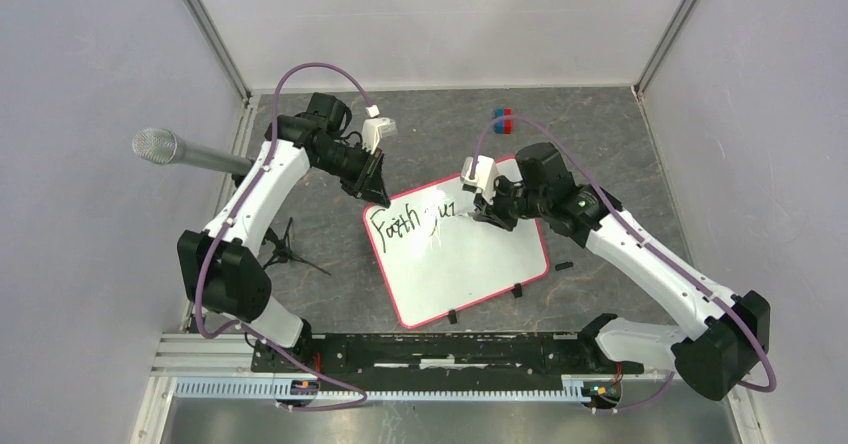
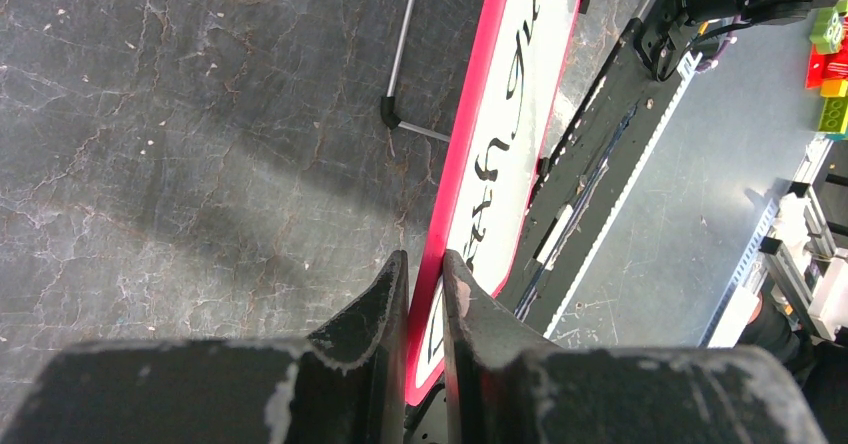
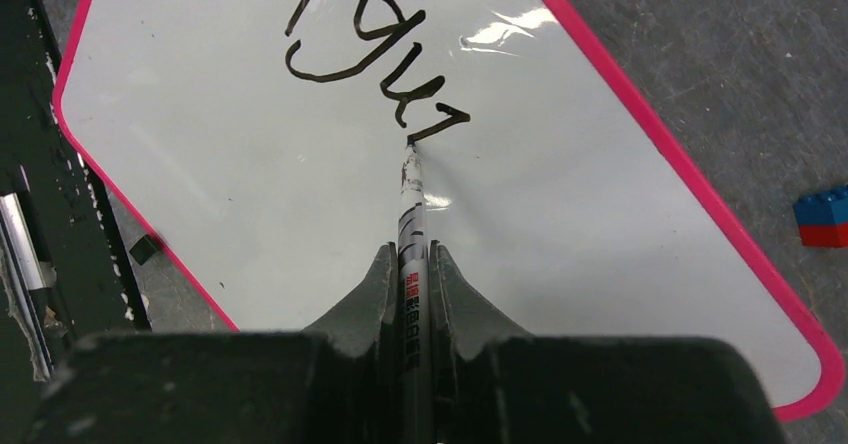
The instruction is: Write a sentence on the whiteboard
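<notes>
Grey marbled tabletop (image 1: 620,164), pale walls (image 1: 80,44), left pincer (image 2: 423,259) clamping whiteboard (image 1: 480,264) rim, right pincer (image 3: 411,252) gripping marker (image 3: 411,194)

Whiteboard (image 1: 470,264): handwritten "Faith", then partial "gui"; marker (image 3: 414,304) label illegible.

The whiteboard (image 3: 300,214) is glossy and smooth, catching white glare, with a slick pink plastic rim. The table (image 2: 200,164) is matt dark grey, veined like cracked stone. The left gripper (image 2: 425,264) looks matt black plastic, scuffed pale at its edges. The microphone (image 1: 158,146) has a metal mesh head.
</notes>
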Robot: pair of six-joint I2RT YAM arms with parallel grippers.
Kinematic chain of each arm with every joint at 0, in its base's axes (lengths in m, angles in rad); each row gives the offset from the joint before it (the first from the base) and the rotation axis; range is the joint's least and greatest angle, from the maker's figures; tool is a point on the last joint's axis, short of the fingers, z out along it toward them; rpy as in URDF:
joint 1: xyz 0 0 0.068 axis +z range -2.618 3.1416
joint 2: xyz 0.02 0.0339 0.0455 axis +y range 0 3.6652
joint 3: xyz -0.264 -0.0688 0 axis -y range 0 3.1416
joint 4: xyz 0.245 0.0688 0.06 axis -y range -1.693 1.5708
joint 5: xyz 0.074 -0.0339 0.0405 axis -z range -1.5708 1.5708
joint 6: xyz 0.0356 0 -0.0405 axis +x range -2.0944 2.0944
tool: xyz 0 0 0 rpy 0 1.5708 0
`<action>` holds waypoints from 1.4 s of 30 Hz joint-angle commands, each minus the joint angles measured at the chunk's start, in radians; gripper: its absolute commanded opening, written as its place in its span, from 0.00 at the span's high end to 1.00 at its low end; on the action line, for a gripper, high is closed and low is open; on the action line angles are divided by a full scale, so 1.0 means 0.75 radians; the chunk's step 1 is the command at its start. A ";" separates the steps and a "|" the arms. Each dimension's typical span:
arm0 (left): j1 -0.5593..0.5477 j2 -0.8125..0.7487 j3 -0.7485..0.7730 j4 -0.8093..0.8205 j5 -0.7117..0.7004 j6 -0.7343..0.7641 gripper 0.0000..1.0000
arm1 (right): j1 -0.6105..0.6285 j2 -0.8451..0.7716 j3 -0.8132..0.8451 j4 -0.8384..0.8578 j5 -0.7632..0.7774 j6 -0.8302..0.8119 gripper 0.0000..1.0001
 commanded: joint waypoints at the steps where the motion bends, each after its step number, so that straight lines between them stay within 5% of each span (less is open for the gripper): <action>1: -0.026 -0.012 -0.007 -0.018 0.016 0.043 0.98 | 0.009 -0.016 -0.012 -0.043 0.039 -0.051 1.00; 19: -0.028 -0.018 -0.010 -0.018 0.017 0.040 0.98 | 0.006 0.014 0.195 -0.040 0.040 -0.022 1.00; 42: -0.030 -0.017 -0.010 -0.018 0.016 0.043 0.98 | 0.007 0.063 0.102 0.018 0.101 -0.005 1.00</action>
